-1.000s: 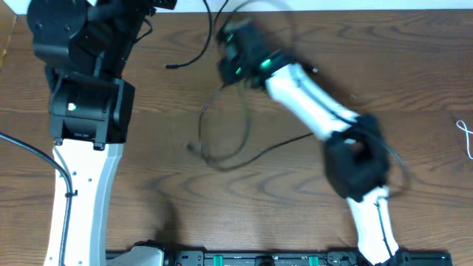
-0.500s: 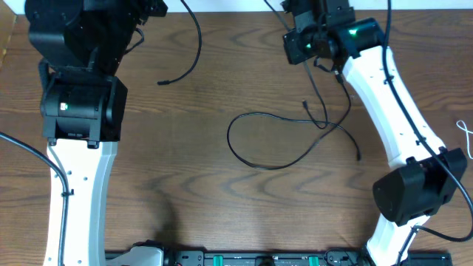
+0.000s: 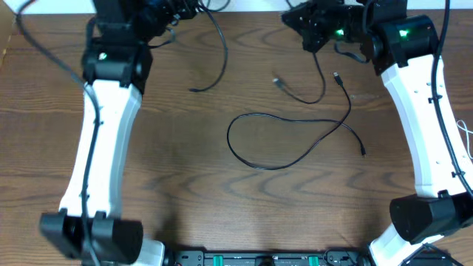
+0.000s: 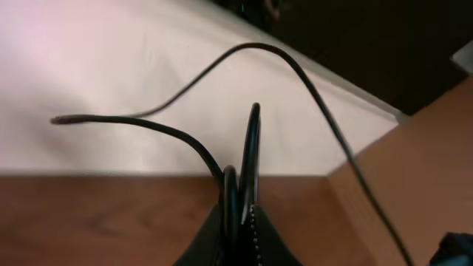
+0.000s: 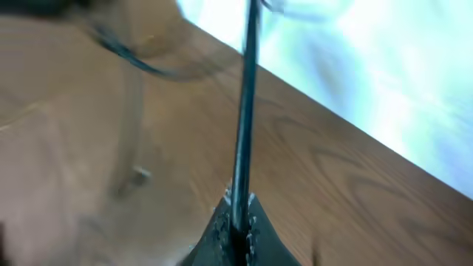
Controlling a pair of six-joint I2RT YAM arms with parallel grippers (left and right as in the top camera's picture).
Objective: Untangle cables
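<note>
Overhead, I see the looped cable (image 3: 270,168) lying loose mid-table, its long axis running left to right, nearer my right gripper (image 3: 315,26). Left wrist: my left gripper (image 4: 240,201) is clamped on a black cable (image 4: 140,122). Right wrist: the right gripper pinches a second cable (image 5: 246,89).

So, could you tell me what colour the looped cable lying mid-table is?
Black; the looped cable shows best in the overhead view.

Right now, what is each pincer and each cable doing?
Left pincer: shut on left thin black cable.
Right pincer: shut on right thin black cable.
Long looped black cable: lying loose on brown wooden table.
Thin white cord: lying loose at table's edge.
</note>
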